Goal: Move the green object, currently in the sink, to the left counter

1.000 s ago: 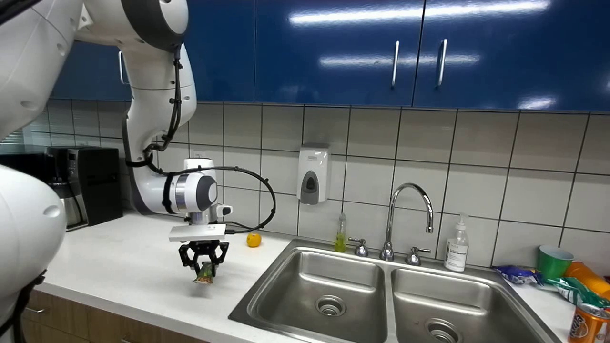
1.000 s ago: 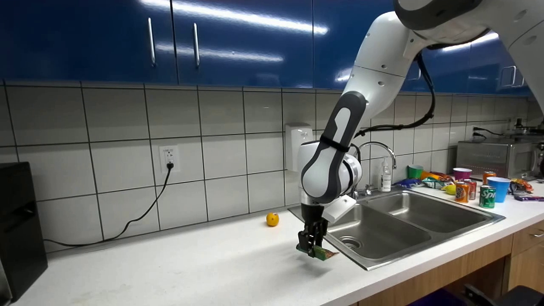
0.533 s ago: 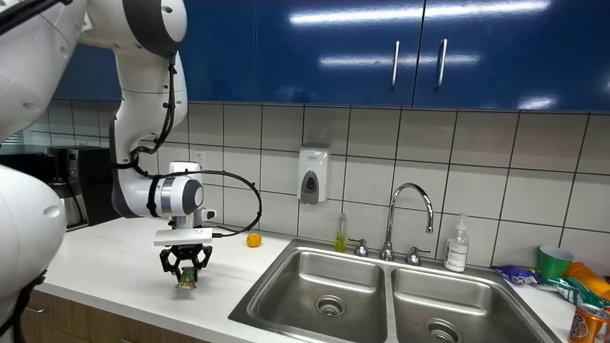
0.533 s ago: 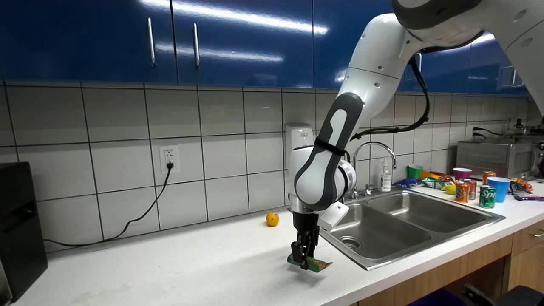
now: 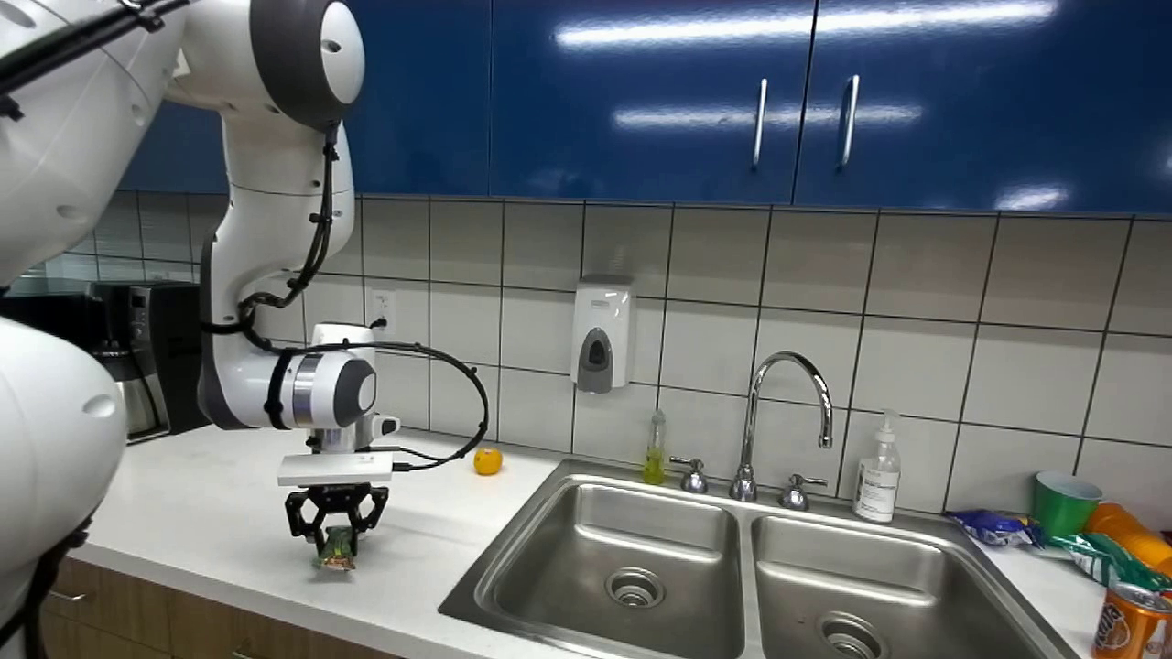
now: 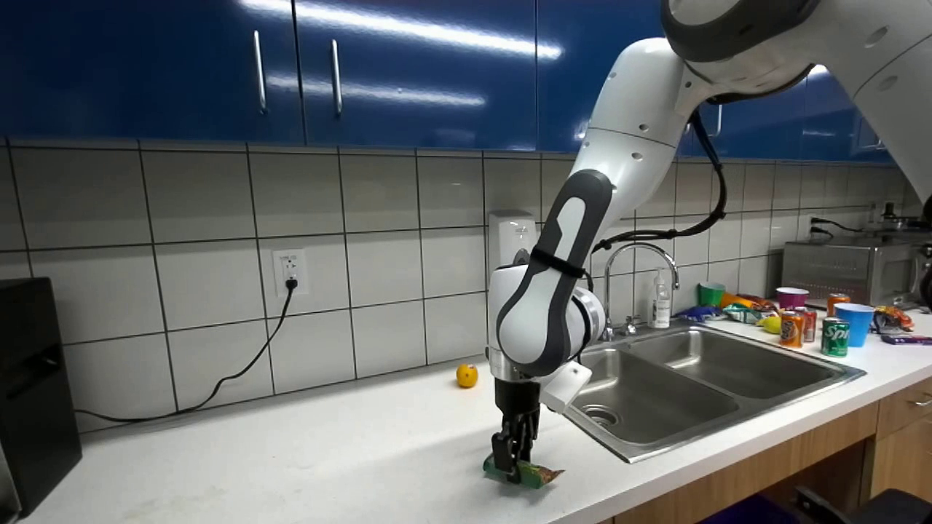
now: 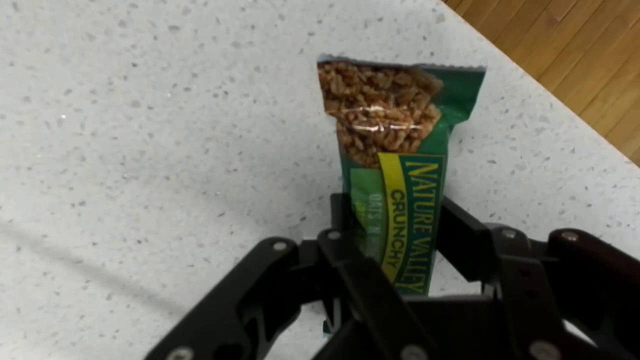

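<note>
The green object is a green wrapped granola bar point(image 7: 400, 180) with yellow lettering, seen from above in the wrist view. My gripper point(image 7: 392, 215) is shut on its sides near the middle. In both exterior views the bar point(image 5: 337, 555) point(image 6: 537, 476) hangs from the downward-pointing gripper point(image 5: 337, 538) point(image 6: 514, 466), lying roughly flat. It is very low over the white counter point(image 5: 229, 513), left of the sink; I cannot tell whether it touches. The fingers hide part of the bar. The steel double sink point(image 5: 746, 567) shows nothing in its basins.
An orange fruit point(image 5: 488, 460) sits on the counter near the wall, behind the gripper. The counter's front edge point(image 7: 540, 82) is close to the bar in the wrist view. A black appliance point(image 6: 36, 393) stands farther along. Cans point(image 6: 792, 329) and cups are beyond the sink.
My gripper has moved left, away from the sink, and down towards the counter with the bar held in it. The bar now sits close above its shadow.
</note>
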Motion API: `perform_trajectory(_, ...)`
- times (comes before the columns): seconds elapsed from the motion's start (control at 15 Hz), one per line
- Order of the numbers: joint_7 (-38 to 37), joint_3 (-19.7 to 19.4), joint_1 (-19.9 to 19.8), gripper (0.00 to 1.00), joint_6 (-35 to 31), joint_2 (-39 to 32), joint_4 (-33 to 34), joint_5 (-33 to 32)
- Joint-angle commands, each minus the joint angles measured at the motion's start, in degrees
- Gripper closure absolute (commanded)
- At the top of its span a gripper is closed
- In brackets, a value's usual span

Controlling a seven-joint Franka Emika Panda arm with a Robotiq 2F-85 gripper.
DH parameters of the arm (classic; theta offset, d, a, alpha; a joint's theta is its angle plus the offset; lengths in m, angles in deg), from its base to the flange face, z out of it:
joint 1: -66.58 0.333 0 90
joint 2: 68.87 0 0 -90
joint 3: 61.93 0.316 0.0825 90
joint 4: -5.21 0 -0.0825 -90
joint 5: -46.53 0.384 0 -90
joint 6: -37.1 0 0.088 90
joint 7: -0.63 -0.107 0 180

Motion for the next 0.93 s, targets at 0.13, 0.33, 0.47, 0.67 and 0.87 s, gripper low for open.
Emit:
perform_trajectory(0.13, 2.18, 1.47, -1.41, 0.81, -0.72, -1.95, 1.57, 1.52)
perform_trajectory(0.33, 1.79, 0.88, -0.94, 0.29, -0.34, -2.31, 2.27, 1.14)
perform_trajectory(0.47, 1.75, 0.85, -0.92, 0.24, -0.28, -2.66, 2.67, 1.12)
perform_trajectory(0.67, 1.20, 0.24, -0.44, 0.02, 0.13, -2.54, 3.07, 0.70)
perform_trajectory(0.87, 0.36, -0.51, 0.26, 0.00, 0.81, -1.17, 2.92, 0.27)
